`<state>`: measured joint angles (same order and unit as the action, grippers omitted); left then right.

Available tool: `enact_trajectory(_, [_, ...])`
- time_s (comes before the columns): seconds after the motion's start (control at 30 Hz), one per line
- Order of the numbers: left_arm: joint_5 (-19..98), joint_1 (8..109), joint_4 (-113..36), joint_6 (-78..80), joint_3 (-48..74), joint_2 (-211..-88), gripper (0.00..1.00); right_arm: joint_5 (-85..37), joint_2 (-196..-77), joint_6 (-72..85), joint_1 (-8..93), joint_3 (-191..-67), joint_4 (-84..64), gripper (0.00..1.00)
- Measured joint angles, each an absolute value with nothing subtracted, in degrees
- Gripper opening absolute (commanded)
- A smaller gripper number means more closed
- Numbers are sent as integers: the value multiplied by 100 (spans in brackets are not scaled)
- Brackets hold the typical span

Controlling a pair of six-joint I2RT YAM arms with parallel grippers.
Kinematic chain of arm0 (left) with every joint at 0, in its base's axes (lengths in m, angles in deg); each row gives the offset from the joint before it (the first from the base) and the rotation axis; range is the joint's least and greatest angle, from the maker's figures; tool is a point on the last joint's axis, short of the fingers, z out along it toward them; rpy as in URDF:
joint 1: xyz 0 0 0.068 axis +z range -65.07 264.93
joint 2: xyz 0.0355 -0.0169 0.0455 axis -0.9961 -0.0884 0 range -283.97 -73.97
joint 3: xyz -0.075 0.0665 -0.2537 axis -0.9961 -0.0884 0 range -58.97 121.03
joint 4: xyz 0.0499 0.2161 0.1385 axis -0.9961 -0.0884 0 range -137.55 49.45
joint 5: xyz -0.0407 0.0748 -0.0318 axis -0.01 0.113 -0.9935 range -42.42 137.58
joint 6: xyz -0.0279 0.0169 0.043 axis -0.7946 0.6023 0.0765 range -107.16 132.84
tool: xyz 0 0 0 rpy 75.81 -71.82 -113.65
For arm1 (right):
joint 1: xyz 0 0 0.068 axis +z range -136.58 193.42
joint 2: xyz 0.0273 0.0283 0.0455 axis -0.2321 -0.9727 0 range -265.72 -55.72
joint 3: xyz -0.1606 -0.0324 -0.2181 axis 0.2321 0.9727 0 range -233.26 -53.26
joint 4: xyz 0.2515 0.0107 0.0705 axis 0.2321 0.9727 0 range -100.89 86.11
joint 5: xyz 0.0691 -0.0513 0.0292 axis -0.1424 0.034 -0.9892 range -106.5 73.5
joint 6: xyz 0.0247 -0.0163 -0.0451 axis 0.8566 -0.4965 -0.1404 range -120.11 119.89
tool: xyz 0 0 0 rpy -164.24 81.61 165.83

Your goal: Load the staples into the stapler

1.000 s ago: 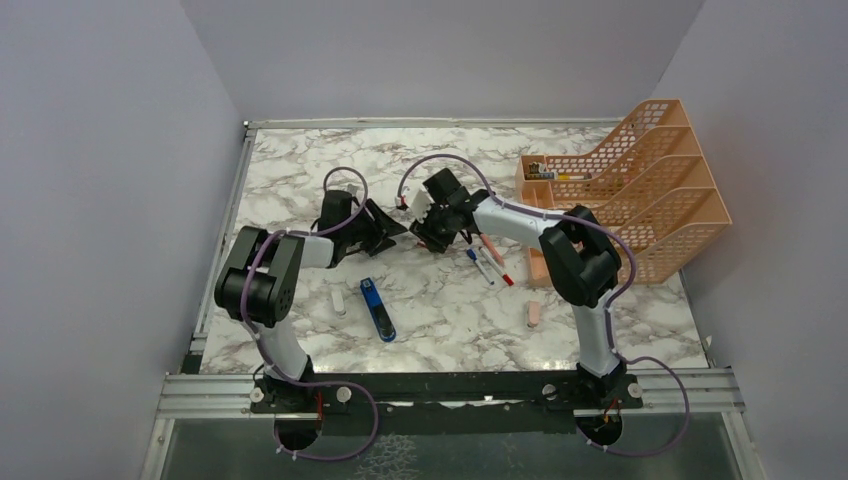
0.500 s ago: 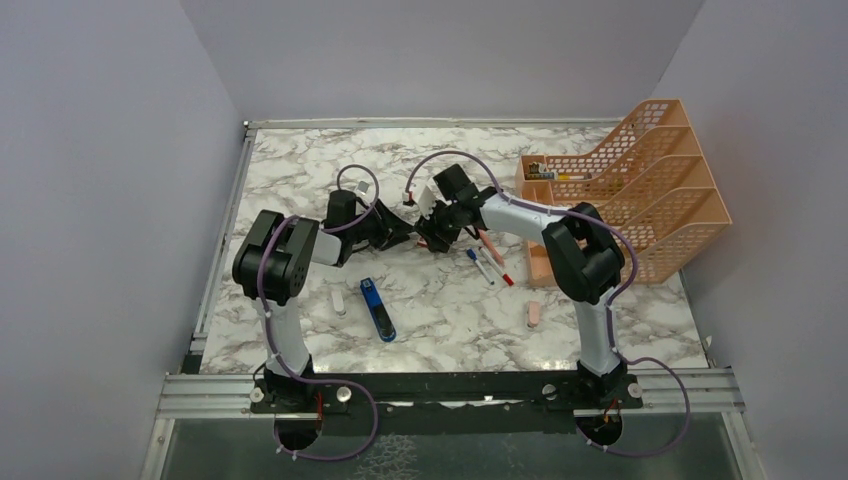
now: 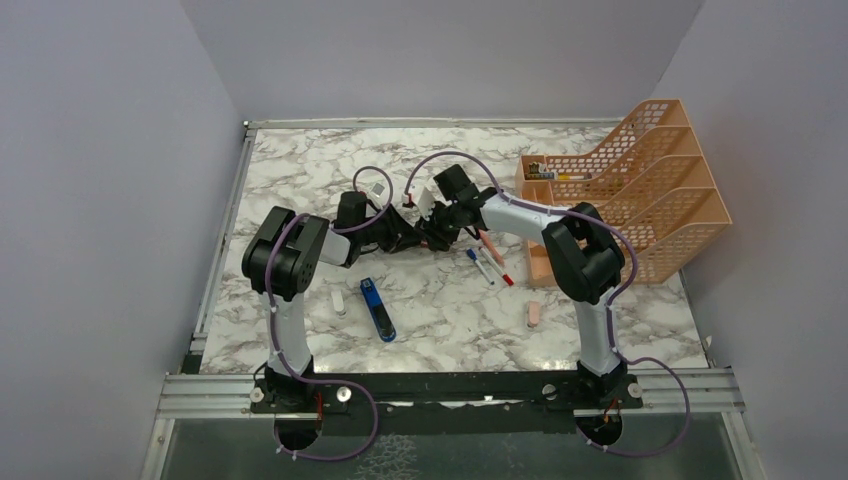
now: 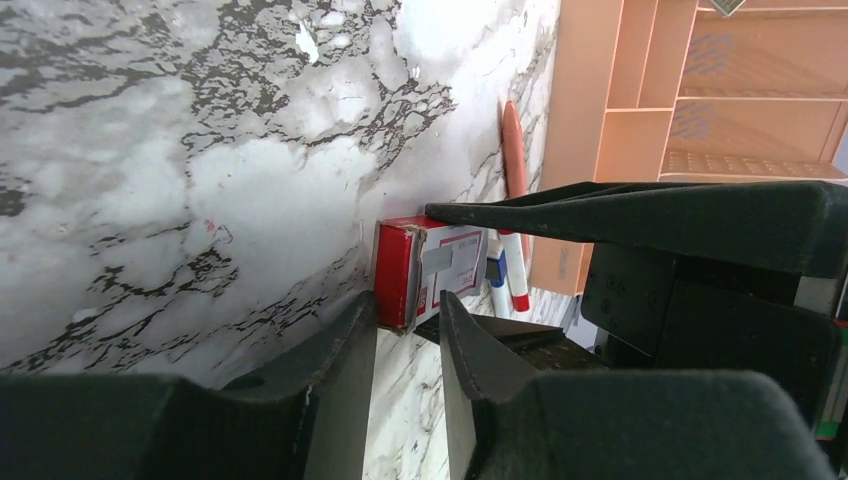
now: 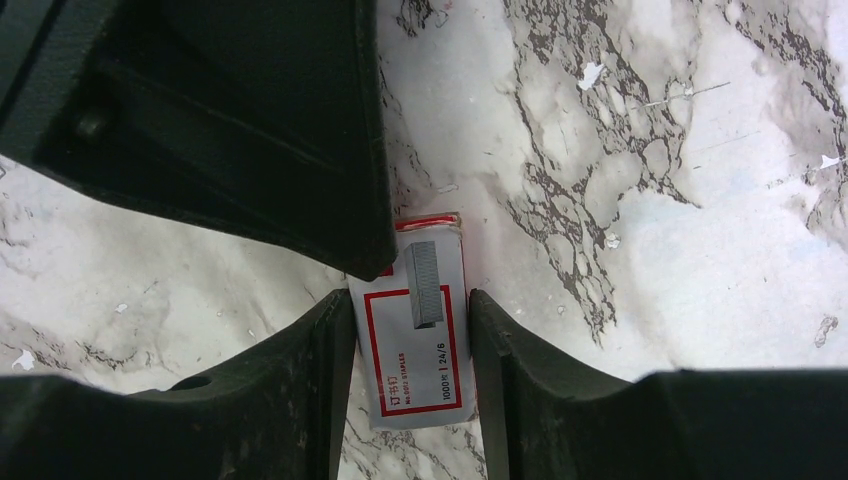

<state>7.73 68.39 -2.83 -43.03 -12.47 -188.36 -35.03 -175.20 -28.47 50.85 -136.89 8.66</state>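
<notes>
Staples box [image 5: 415,340] partly behind left pincer [image 4: 408,312]

The staples box [image 5: 420,350] is red and white, the stapler [image 3: 378,310] blue, the table [image 3: 620,320] grey-veined marble.

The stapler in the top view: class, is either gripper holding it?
No, the stapler lies free on the marble table, with nothing touching it.
</notes>
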Motion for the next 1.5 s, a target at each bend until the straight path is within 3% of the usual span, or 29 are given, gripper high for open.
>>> enact_trajectory(0.2, [757, 6839, -248, -4233, -1217, -18864, 35, -3531, -17520, -2909, 5085, -13689, 864, 48])
enact_trajectory(0.33, [759, 6839, -244, -4187, -1182, -18864, 37, -3525, -17520, -2933, 5085, -13689, 853, 61])
enact_trajectory(0.47, [759, 6839, -237, -4128, -1162, -18864, 37, -3479, -17503, -2939, 5081, -13621, 700, 64])
enact_trajectory(0.8, [764, 6839, -229, -4037, -1055, -18930, 37, -3575, -17422, -2979, 4969, -13471, 628, 51])
enact_trajectory(0.93, [727, 6839, -205, -4019, -978, -18997, 29, -3678, -17422, -3044, 4923, -13471, 696, 46])
enact_trajectory(1.5, [644, 6829, -209, -3919, -965, -19048, 22, -3818, -17437, -3125, 4904, -13512, 709, 41])
